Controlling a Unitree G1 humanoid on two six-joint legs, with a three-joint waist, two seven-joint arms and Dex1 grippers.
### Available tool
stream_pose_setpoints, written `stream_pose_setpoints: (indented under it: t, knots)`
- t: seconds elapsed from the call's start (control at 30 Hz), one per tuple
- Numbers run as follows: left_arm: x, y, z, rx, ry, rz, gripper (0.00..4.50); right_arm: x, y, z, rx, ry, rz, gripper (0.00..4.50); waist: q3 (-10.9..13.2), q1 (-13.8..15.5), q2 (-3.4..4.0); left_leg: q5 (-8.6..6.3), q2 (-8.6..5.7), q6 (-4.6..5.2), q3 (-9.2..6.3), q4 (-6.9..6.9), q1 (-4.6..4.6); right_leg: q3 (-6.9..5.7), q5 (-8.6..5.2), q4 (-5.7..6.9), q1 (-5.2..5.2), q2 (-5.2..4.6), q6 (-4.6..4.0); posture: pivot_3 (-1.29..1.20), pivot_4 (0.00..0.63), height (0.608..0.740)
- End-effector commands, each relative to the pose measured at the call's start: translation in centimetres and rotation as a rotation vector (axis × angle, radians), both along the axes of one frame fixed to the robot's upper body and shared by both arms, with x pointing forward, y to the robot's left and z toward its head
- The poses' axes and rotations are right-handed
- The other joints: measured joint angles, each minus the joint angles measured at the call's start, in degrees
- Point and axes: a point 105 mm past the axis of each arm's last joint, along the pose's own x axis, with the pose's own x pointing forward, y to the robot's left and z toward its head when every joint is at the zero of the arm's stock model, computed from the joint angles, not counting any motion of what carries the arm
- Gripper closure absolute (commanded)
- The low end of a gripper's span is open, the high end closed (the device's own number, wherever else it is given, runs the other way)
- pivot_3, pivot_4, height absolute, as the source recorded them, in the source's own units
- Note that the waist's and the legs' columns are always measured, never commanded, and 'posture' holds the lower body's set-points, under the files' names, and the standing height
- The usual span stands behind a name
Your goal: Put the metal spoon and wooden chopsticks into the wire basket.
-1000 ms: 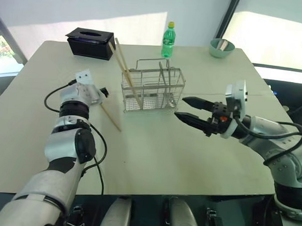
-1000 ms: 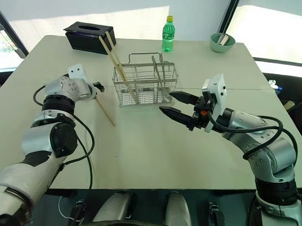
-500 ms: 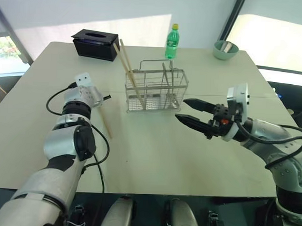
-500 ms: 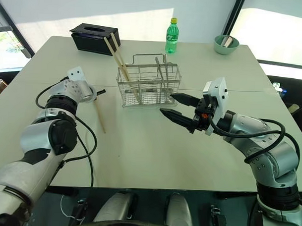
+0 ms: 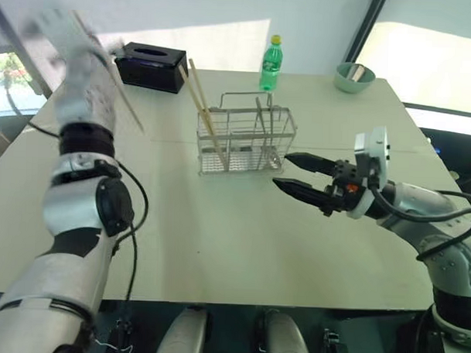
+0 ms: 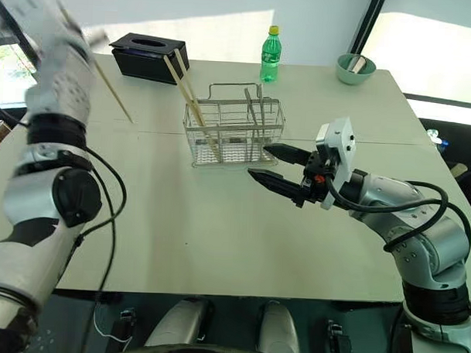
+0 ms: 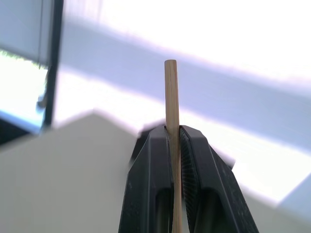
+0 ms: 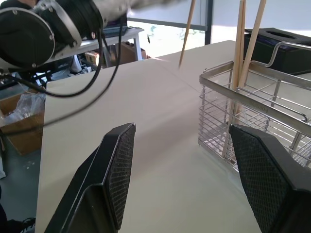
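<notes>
Wooden chopstick (image 7: 171,121) pinched between the shut left fingers (image 7: 150,184), lifted off the worktop (image 5: 241,239), well left of the wire basket (image 5: 244,138). Two more chopsticks (image 5: 201,105) lean in the basket's left compartment, metal spoon (image 5: 260,125) stands further right. Right fingers (image 8: 119,170) part open, holding nothing, near basket's right end.

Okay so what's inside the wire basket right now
Two wooden chopsticks lean out of the wire basket at its left end, with the metal spoon further right. Their lower tips are hard to make out behind the mesh.
</notes>
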Motion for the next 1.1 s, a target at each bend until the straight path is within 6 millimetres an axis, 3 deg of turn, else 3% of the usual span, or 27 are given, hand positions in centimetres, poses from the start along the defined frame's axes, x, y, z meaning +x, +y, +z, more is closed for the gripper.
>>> stream_pose_setpoints:
  t: [0.03,0.13,0.23,0.37,0.63,0.77,0.93,0.97,1.1]
  knots:
    - [-1.8,-3.5,5.1,0.055,-0.221,-0.183,4.45,-0.3,0.0,0.9,0.005,-0.033,0.007,1.32,-0.02,0.04,0.03,-0.02,-0.02,0.03,0.00,0.01,0.00,-0.01,0.02,-0.05,0.05,-0.02,0.03,0.00,0.150,0.667]
    - [-2.2,-7.1,6.2,0.039,-0.272,-0.386,4.45,-0.5,0.1,0.6,0.003,-0.028,0.007,1.32,-0.05,-0.12,0.09,-0.20,-0.06,0.38,0.04,0.02,0.05,-0.01,0.05,-0.11,0.12,-0.04,0.10,0.00,0.150,0.667]
    - [-2.3,-9.4,5.7,0.056,-0.270,-0.495,4.45,-0.5,0.1,0.5,0.005,-0.027,0.000,1.32,-0.04,-0.28,0.09,-0.20,-0.02,0.40,-0.02,0.06,0.05,-0.02,0.06,-0.07,0.11,0.03,0.11,0.00,0.150,0.667]
    - [-1.1,-13.7,1.2,0.146,-0.152,-0.611,4.45,-0.6,-0.1,0.4,0.017,-0.028,-0.026,1.32,-0.09,-0.77,0.21,-0.19,0.01,0.40,0.02,0.02,0.11,0.00,0.06,-0.02,0.10,0.06,0.10,0.00,0.150,0.667]
    - [-0.9,-17.8,-5.5,0.295,-0.043,-0.696,4.45,-0.6,-0.3,0.3,0.036,-0.033,-0.067,1.32,-0.06,-1.66,0.20,-0.19,0.00,0.41,0.00,0.02,0.06,0.01,0.06,-0.03,0.07,0.07,0.10,0.00,0.150,0.667]
    - [-1.0,-18.3,-7.0,0.279,-0.022,-0.716,2.88,-0.6,-0.4,0.3,0.043,-0.033,-0.080,1.32,-0.06,-1.63,0.21,-0.19,0.00,0.41,0.00,0.03,0.07,0.02,0.06,-0.05,0.08,0.07,0.10,0.00,0.150,0.667]
    - [-1.5,-17.9,-6.8,0.261,-0.036,-0.709,0.28,-0.3,-0.5,0.4,0.049,-0.034,-0.096,1.32,-0.06,-1.61,0.21,-0.20,0.01,0.42,-0.01,0.03,0.06,0.01,0.06,-0.06,0.08,0.07,0.09,0.00,0.150,0.667]
    - [-1.6,-17.7,-6.7,0.261,-0.039,-0.703,0.09,-0.2,-0.6,0.4,0.050,-0.035,-0.098,1.32,-0.06,-1.61,0.21,-0.20,0.01,0.42,-0.01,0.03,0.06,0.02,0.06,-0.07,0.08,0.07,0.10,0.00,0.150,0.667]
    - [-2.1,-15.5,-5.4,0.277,-0.037,-0.646,0.09,0.4,-0.9,0.3,0.037,-0.040,-0.112,1.32,-0.06,-1.72,0.21,-0.20,0.01,0.43,0.00,0.03,0.07,0.02,0.06,-0.06,0.08,0.08,0.09,0.00,0.150,0.667]
